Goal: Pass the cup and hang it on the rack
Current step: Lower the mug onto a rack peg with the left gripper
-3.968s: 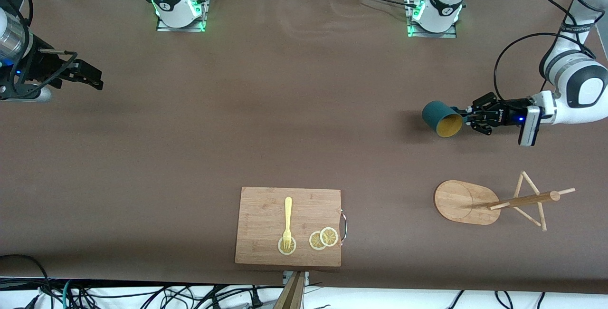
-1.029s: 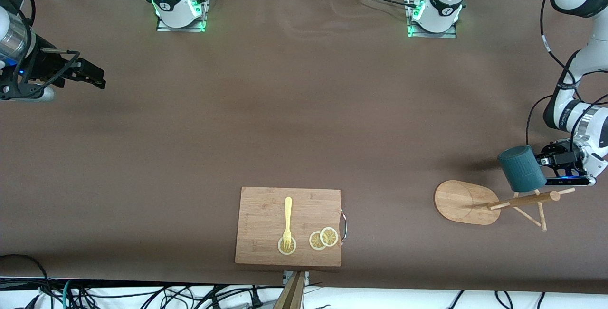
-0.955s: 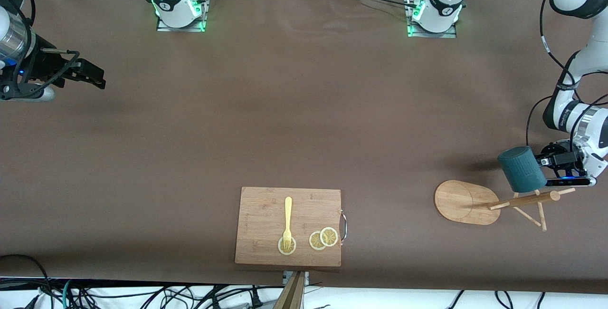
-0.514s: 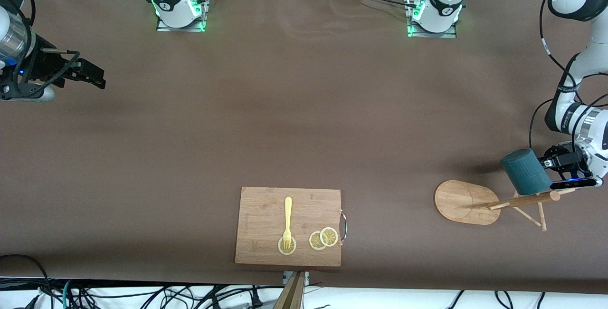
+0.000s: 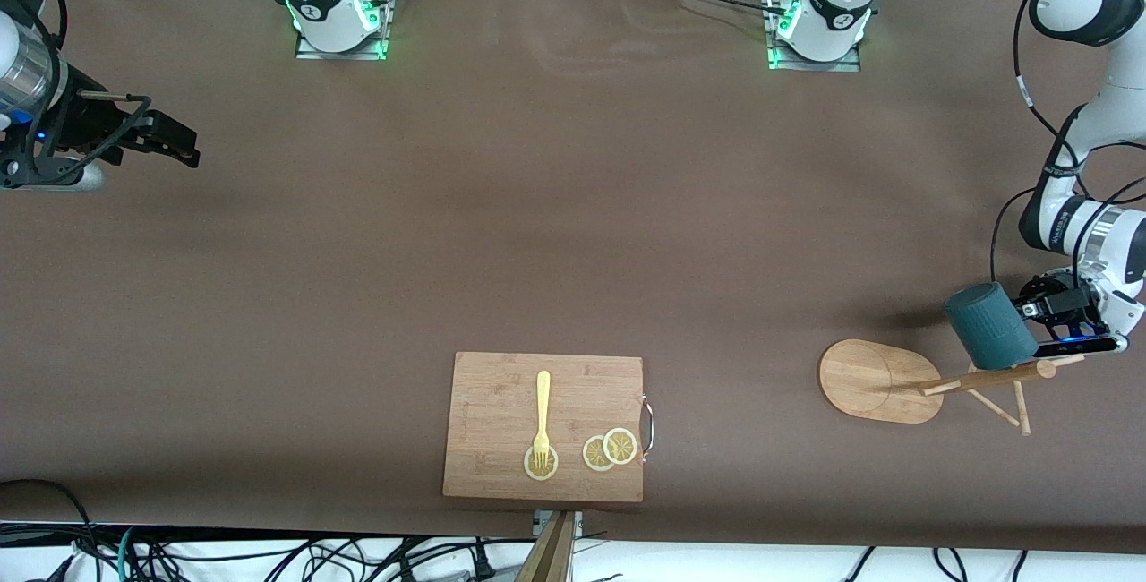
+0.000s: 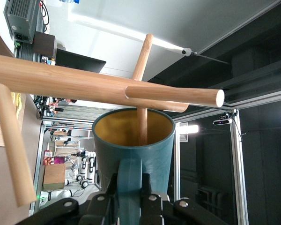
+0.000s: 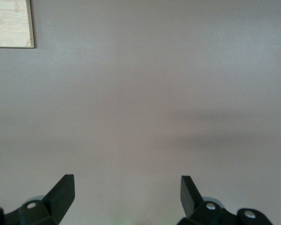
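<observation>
The left end effector [image 5: 1039,306] is clamped narrow on the handle of the cup [image 5: 989,326] and holds it in the air over the upper part of the rack [image 5: 985,378], toward the left arm's end of the surface [image 5: 573,233]. The left wrist view shows the cup [image 6: 133,147] with its mouth turned toward the rack [image 6: 103,86]; one thin peg [image 6: 142,89] appears to reach into the ochre interior, and the handle is not seated on any peg.

Risks from this position:
- The peg not reaching far enough into the mouth would leave the cup unsupported on release; cause: misalignment between mouth and peg.
- The cup wall pressing against the central post or a neighbouring peg could tip the rack, which stands only on its oval base; cause: sideways force during insertion.
- Early release would drop the cup onto the base or the surface.

The right end effector [image 5: 166,139] waits with its jaws wide and empty over the surface at the right arm's end. A cutting board [image 5: 501,385] carrying a fork [image 5: 542,416] and lemon slices [image 5: 610,449] lies well apart from the rack and obstructs nothing
</observation>
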Robot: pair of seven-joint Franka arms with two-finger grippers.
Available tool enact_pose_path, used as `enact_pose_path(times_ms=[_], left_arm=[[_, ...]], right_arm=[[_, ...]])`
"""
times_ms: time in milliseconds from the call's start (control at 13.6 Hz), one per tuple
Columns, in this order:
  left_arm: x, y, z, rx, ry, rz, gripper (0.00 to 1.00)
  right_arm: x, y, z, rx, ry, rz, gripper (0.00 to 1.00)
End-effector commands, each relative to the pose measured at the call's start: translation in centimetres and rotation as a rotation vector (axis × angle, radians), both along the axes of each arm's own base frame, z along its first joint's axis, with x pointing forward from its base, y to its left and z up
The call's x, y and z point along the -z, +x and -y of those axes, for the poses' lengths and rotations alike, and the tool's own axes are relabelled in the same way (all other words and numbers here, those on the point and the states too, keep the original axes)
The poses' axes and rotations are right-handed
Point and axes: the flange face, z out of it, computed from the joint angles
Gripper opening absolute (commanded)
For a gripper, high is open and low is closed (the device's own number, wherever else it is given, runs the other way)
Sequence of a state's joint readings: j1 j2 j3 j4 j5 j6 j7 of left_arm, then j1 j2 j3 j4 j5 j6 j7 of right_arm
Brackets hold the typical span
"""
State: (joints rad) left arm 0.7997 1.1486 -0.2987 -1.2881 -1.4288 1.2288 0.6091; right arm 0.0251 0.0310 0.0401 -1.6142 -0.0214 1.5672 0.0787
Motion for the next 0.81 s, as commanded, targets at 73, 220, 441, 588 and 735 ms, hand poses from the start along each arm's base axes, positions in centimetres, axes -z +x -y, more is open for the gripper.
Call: enact_pose_path(times_ms=[73, 220, 441, 588, 735], left_arm=[[-1.1, 0.6, -1.1, -0.009, -0.003, 0.063, 1.0], [-1.7, 0.4, -2.0, -0.004, 0.015, 0.072, 1.0], [-2.8, -0.3, -4.2, 0.016, 0.06, 0.093, 1.0], [-4.1, -0.7, -5.0, 0.063, 0.13, 0.1, 1.0], [-6.0, -0.9, -6.2, 0.112, 0.221, 0.116, 1.0]], right_arm=[[-0.5, 0.0, -0.4, 0.008, 0.013, -0.004, 1.0], [-0.5, 0.1, -0.4, 0.009, 0.013, -0.002, 1.0], [-0.5, 0.0, -0.3, 0.009, 0.013, -0.004, 1.0], [-0.5, 0.0, -0.3, 0.009, 0.013, -0.004, 1.0], [-0.5, 0.0, -0.4, 0.008, 0.013, -0.004, 1.0]])
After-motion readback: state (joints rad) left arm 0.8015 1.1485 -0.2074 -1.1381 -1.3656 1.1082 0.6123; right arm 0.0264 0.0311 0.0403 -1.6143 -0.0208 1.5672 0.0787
